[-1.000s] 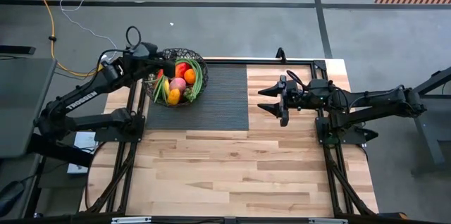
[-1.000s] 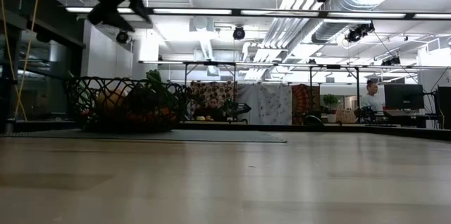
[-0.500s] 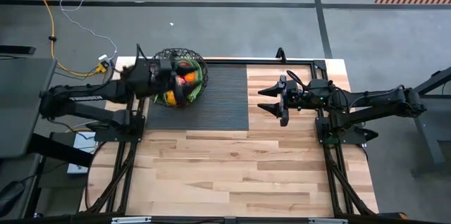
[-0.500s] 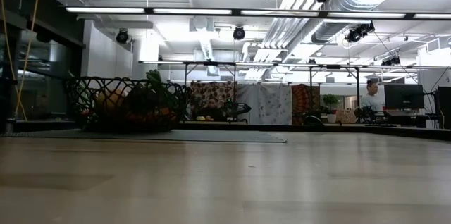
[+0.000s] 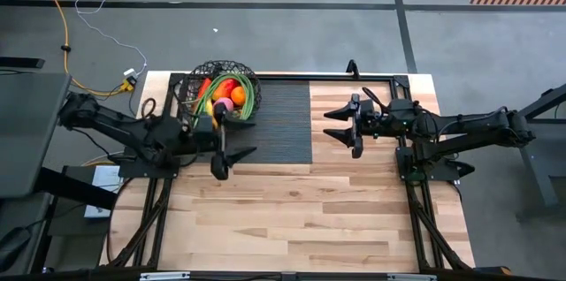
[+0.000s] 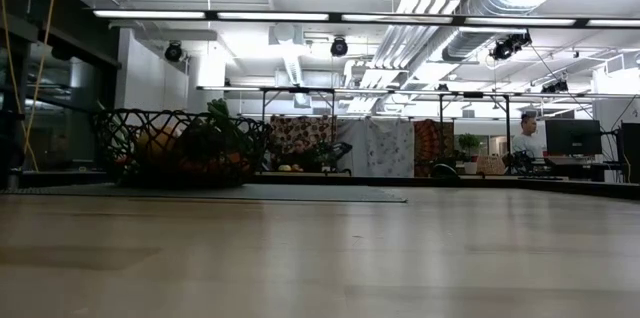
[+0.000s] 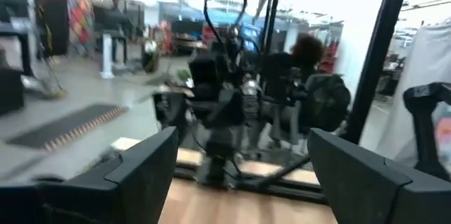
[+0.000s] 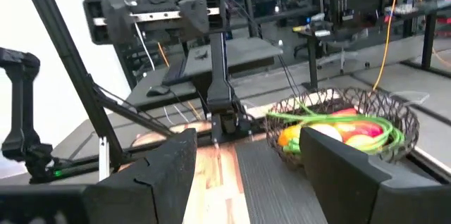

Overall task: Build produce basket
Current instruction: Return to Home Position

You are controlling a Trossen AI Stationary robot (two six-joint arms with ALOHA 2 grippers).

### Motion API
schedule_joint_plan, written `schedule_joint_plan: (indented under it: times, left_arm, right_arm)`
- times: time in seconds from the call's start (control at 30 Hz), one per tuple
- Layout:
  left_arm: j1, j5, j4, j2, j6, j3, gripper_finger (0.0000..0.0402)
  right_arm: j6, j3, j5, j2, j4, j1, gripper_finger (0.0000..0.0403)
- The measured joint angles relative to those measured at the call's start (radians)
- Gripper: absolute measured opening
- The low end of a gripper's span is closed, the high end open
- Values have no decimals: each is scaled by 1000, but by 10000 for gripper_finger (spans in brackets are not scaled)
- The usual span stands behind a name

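Basket point(image 5: 232, 66) of black wire mesh sits on the dark ribbed mat point(image 5: 283, 122) at the desk's point(image 5: 301, 210) far left corner. Produce point(image 5: 227, 95) is piled inside: red, orange, pink and yellow pieces, with long green stalks point(image 5: 248, 101) curving along the rim on the side facing the right arm. Left claw point(image 5: 240, 135) is just beside the basket on its near side, over the mat's edge. Its fingers point(image 7: 141, 171) are spread wide and hold nothing. Right claw point(image 5: 331, 126) is well apart from the basket, past the far edge of the mat, and faces it. Its jaws are also wide and empty. From desk level the basket point(image 6: 120, 128) stands upright and heaped full.
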Motion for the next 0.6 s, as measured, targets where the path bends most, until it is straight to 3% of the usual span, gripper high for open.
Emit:
schedule_joint_plan:
  times: [0.27, 0.6]
  left_arm:
    - [118, 82, -194, -110, 47, 1, 278]
    - [223, 243, -227, -139, 35, 1, 240]
  right_arm:
    - [-25, 0, 0, 0, 42, 0, 243]
    - [-25, 0, 0, 0, 44, 0, 243]
